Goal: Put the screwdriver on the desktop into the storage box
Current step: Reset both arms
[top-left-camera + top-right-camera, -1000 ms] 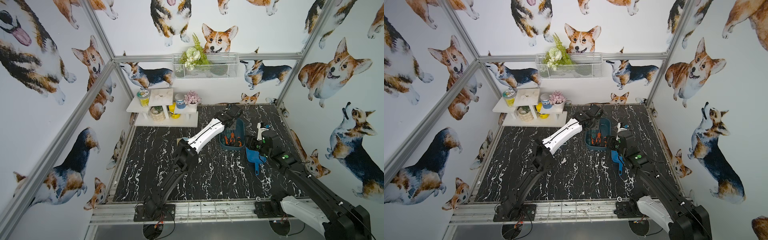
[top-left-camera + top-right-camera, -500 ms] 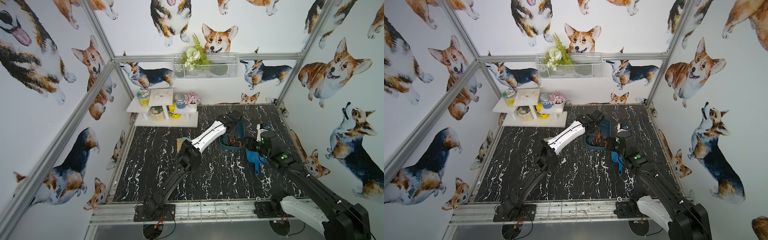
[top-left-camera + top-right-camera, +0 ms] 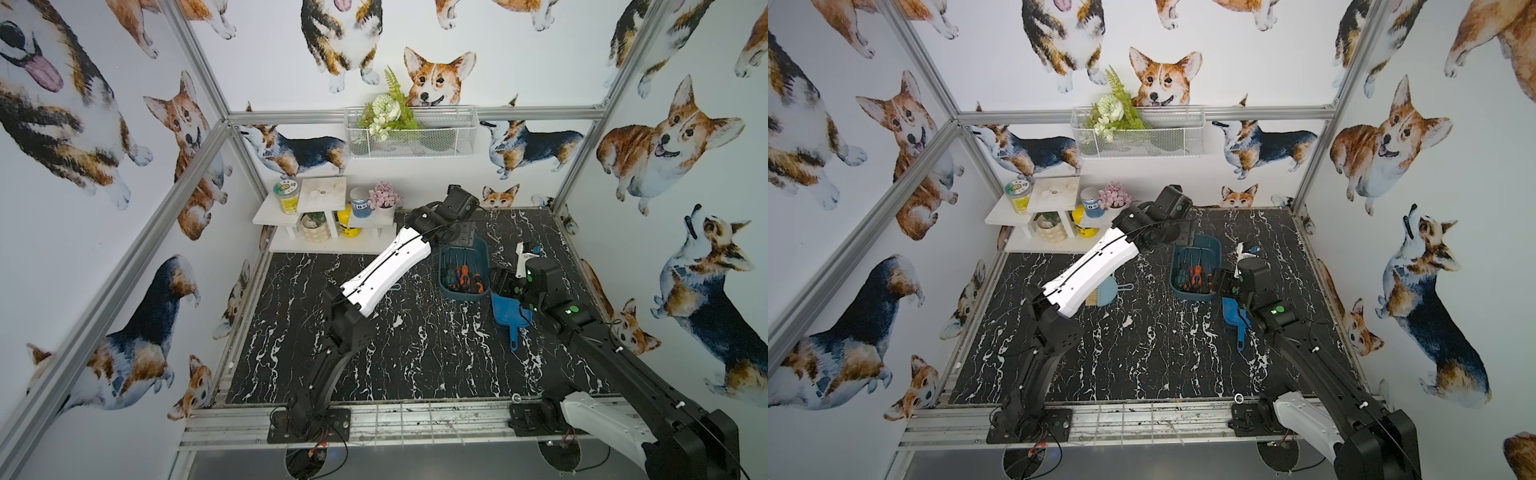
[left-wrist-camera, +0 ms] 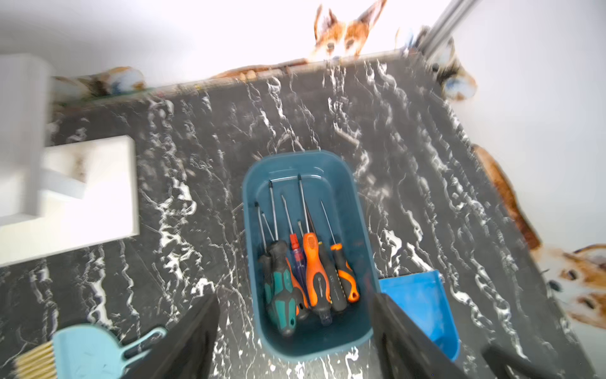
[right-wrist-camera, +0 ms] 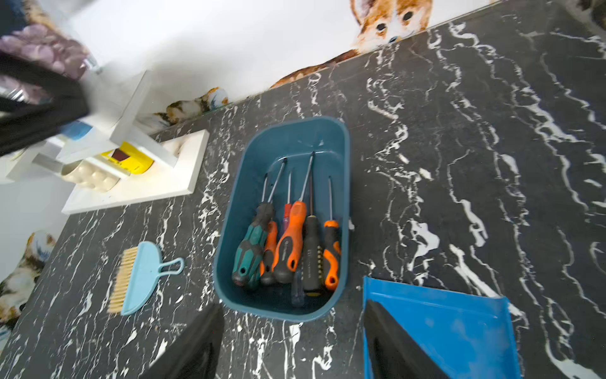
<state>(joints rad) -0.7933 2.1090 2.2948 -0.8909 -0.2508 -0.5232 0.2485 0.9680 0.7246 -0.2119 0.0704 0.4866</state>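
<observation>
The screwdrivers [image 4: 311,272] lie side by side in the box [image 4: 359,229] on the desktop [image 4: 196,164]. The left gripper [image 4: 295,297] hangs above the box, jaws wide and empty. The right gripper [image 5: 292,306], also wide and empty, hovers just beside the box.

Back left corner: white tiered shelf [image 3: 322,193] bearing a green-lidded jar [image 3: 286,196], a blue jar [image 3: 360,203], a pot of pink flowers [image 3: 384,198], a yellow container [image 3: 348,223] and a cream cup [image 3: 316,227]. Rear wall: white wire basket [image 3: 440,143] holding white-and-green flowers [image 3: 384,114]. Lying flat: blue dustpan [image 3: 509,311], at right; light-blue hand brush [image 5: 139,279], in front of the shelf. Corgi-print walls [image 3: 436,83] on three sides
</observation>
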